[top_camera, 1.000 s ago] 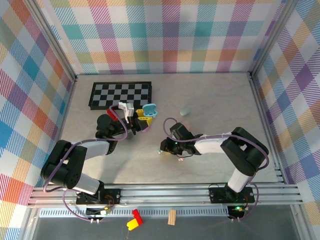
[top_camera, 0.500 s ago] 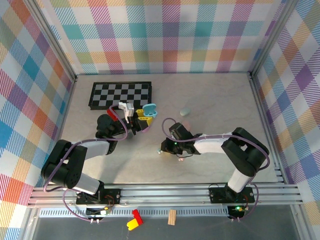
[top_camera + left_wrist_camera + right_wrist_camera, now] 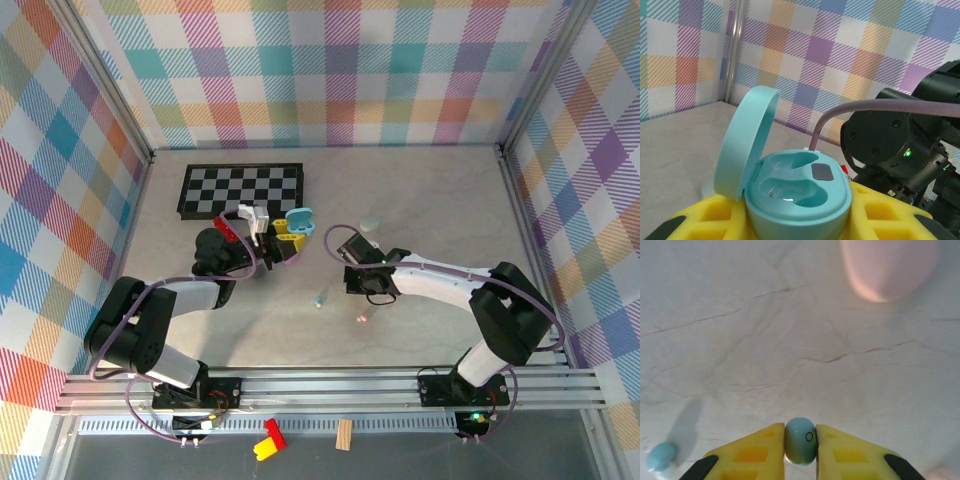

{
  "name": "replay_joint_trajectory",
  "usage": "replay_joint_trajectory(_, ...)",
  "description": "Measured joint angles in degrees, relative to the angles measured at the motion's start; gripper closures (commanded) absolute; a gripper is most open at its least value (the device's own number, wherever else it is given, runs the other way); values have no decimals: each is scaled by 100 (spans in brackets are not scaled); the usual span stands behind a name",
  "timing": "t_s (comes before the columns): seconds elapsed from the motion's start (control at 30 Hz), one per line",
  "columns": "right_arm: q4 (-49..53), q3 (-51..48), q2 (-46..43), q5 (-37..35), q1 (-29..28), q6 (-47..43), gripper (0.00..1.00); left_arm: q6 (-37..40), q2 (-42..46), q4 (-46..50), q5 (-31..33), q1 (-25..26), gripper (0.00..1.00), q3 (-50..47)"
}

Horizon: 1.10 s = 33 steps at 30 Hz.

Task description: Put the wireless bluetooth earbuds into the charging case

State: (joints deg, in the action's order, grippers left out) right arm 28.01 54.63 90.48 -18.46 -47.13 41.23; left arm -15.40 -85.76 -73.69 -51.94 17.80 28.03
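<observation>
My left gripper [image 3: 284,238] is shut on the open teal charging case [image 3: 797,187], held between its yellow fingers [image 3: 885,215]. The lid [image 3: 747,140] stands up on the left and both sockets are empty. The case also shows in the top view [image 3: 298,221]. My right gripper [image 3: 800,446] is shut on a small teal earbud [image 3: 800,440] above the bare table. In the top view this gripper [image 3: 362,275] is right of the case and apart from it. A second blue earbud [image 3: 661,456] [image 3: 320,297] lies on the table, and a tiny pink one [image 3: 362,316] sits nearer the front.
A pink oval case [image 3: 890,267] lies ahead of my right gripper. A mint case [image 3: 371,223] sits behind it. A chessboard [image 3: 240,188] lies at the back left. The right arm's wrist [image 3: 900,150] is close beside the held case.
My right gripper has risen off the table and moved back and to the right with the teal earbud pinched in it. The blue earbud stays on the table. The left arm is still.
</observation>
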Motion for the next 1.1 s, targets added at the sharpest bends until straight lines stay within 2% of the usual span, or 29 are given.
replay_joint_trajectory(0.23, 697, 291, 33, -750, -125, -339, 80, 0, -7, 0, 0, 0, 70, 0)
replay_joint_trajectory(0.43, 372, -22, -247, -717, -127, -667, 82, 26, -7, 4, 0, 0, 70, 0)
replay_joint_trajectory(0.6, -348, -575, -1283, -271, -48, -1202, 82, 258, 87, 345, -9, 17, 70, 0)
replay_joint_trajectory(0.77, -885, -682, -2345, 291, 52, -1867, 82, 752, 468, 1141, -48, 190, 70, 0)
replay_joint_trajectory(0.93, -918, -415, -2824, 944, 81, -2546, 79, 1565, 964, 2446, -46, 584, 68, 76)
replay_joint_trajectory(1.1, -916, 42, -2874, 1762, 81, -3156, 79, 2118, 1189, 3397, -87, 815, 70, 289)
